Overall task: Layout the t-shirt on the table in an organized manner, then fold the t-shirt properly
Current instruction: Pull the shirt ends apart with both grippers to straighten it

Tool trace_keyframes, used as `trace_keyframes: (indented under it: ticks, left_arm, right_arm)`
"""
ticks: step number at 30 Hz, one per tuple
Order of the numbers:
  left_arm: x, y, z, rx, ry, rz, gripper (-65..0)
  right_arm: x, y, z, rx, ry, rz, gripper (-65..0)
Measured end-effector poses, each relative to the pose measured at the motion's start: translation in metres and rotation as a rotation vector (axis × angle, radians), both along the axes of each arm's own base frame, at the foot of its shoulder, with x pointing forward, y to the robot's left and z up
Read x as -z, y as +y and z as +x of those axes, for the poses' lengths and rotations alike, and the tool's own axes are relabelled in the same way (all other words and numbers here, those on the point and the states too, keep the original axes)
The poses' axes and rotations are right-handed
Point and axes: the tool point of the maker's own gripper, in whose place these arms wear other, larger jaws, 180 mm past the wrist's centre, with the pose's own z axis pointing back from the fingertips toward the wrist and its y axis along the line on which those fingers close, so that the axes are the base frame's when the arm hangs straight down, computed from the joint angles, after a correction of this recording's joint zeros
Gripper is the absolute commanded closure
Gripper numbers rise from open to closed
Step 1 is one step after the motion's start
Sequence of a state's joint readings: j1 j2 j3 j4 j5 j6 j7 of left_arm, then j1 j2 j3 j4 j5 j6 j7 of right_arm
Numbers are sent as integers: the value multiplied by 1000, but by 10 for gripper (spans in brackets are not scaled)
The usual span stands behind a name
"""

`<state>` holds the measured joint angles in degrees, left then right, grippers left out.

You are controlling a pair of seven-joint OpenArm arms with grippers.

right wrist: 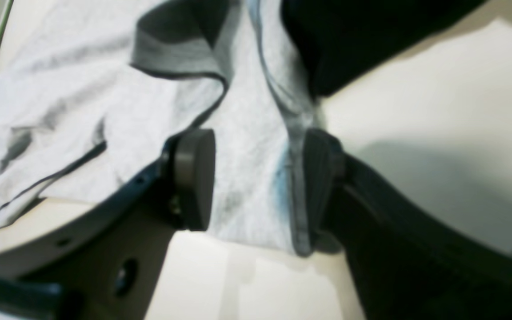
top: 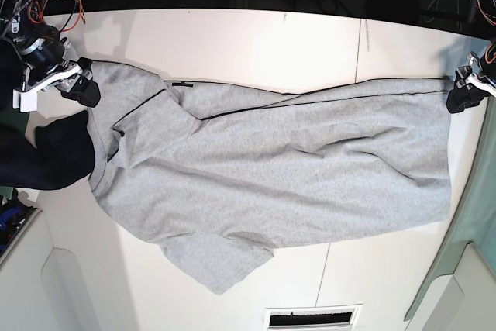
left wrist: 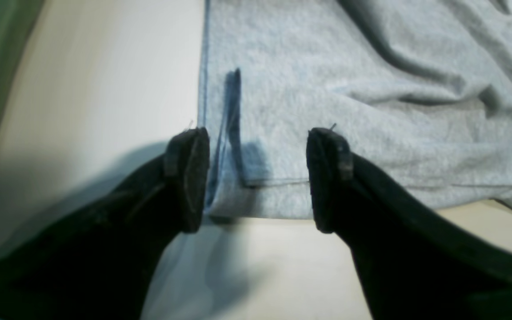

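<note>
Fingers (left wrist: 189, 178) of the left gripper (left wrist: 258, 178) stood wide apart in the left wrist view, straddling a corner of the t-shirt (top: 271, 168) without pinching it; the hem corner lay flat on the table (top: 256, 44) between them. Over on the other arm, the right gripper (right wrist: 256, 178) was likewise spread, its two pads on either side of a strip of grey cloth near a seam, holding nothing.

In the base view the t-shirt lay stretched lengthwise across the table, its hem end at the right edge by the left gripper (top: 463, 97) and its collar and shoulder end at the left by the right gripper (top: 81, 87). The far edge ran fairly straight between the two. One sleeve stuck out toward the near side, and the collar area at the left was bunched and folded over (a dark cloth sat just beside it at the table's left edge).

By my reading, this was the laying-out step, with the shirt pulled taut and both corners let go. Spreading looked only partly done. The next move likely called for smoothing the rumpled left end and squaring the near edge, gripping low at the fabric's edge so only one layer came up, before any fold began.
</note>
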<state>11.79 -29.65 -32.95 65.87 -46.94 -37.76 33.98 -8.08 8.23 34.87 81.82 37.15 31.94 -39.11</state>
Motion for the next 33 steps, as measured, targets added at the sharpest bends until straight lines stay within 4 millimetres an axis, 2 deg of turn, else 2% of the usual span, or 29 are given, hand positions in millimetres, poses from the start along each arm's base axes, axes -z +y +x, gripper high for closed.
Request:
trace_keyframes:
  ticks: [5,13,19,25,26,27,30,33]
  left_arm:
    - [3,7,0,-42,-7,22,-377]
    - [24,11,-4,-90,36,-11,-377]
    - [34,-4,2,-50,53,-28,-377]
    - [37,-12,8,13,47,39,-373]
    - [37,-13,9,18,42,44,-361]
    - [38,-15,9,24,42,46,-322]
    - [42,-16,7,43,62,67,-136]
    - [43,-16,6,50,69,76,-36]
  right_arm:
    - [15,4,-5,7,24,9,-409]
    - [15,1,-3,4,22,-9,-409]
    - [19,-12,-7,-6,55,-76,-409]
    - [27,-1,-7,-35,72,-65,-409]
    - [29,5,-4,-44,68,-57,-409]
    - [32,10,-1,-55,67,-45,-409]
    - [37,24,12,-76,50,-19,-409]
    - [37,39,22,-100,37,17,-407]
